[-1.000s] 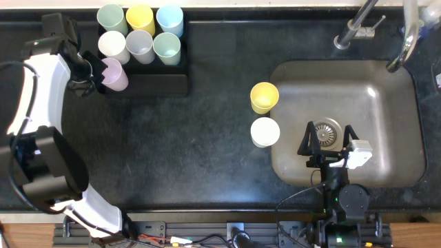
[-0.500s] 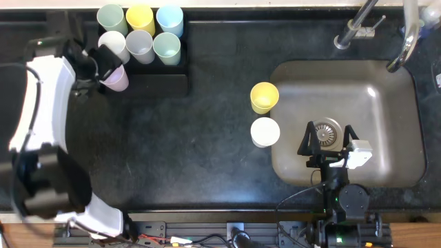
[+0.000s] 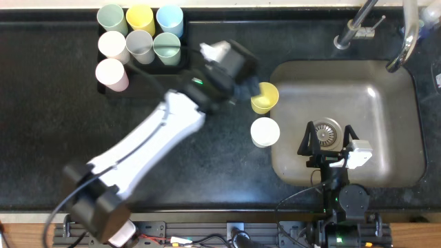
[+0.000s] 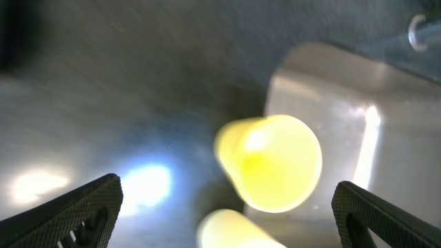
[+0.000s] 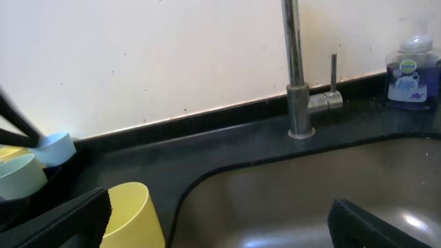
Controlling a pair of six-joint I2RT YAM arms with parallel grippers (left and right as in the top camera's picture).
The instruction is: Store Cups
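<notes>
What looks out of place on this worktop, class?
Two cups stand loose beside the sink, a yellow cup and a white cup, apart from the black tray holding the rest. Nothing looks spilled.

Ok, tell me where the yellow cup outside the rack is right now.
In the top view, the yellow cup stands on the counter right of centre, at the left rim of the sink, just up the picture from the white cup.
</notes>
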